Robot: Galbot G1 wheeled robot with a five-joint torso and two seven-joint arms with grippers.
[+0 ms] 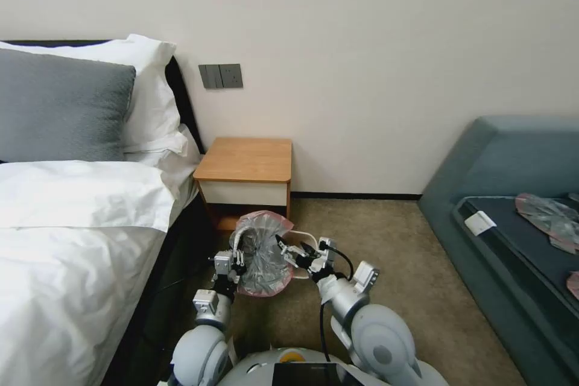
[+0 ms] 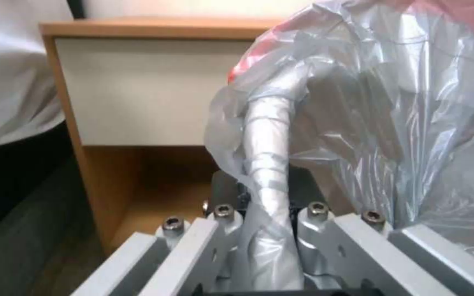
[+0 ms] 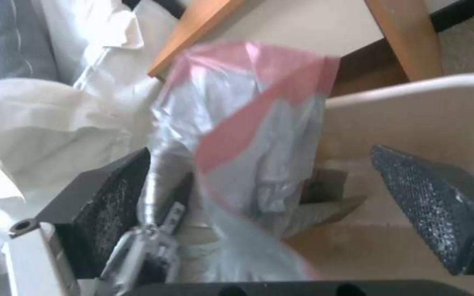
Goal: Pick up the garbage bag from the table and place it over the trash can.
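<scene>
Head view had the garbage bag [image 1: 263,253] covering most of the trash can [image 1: 303,237], just in front of the bedside table [image 1: 246,160]. Left gripper [image 2: 270,230] had its fingers clamped on the can's bag-covered rim; right gripper [image 3: 270,185] sat wide open around the bag's pink rim.

The bag [image 1: 263,253] billows over my bin [image 1: 300,240], blocking its mouth. Bed [image 1: 78,241] crowds my left side and the bedside table [image 1: 246,170] stands just beyond the bin; open carpet [image 1: 386,241] lies to my right.
</scene>
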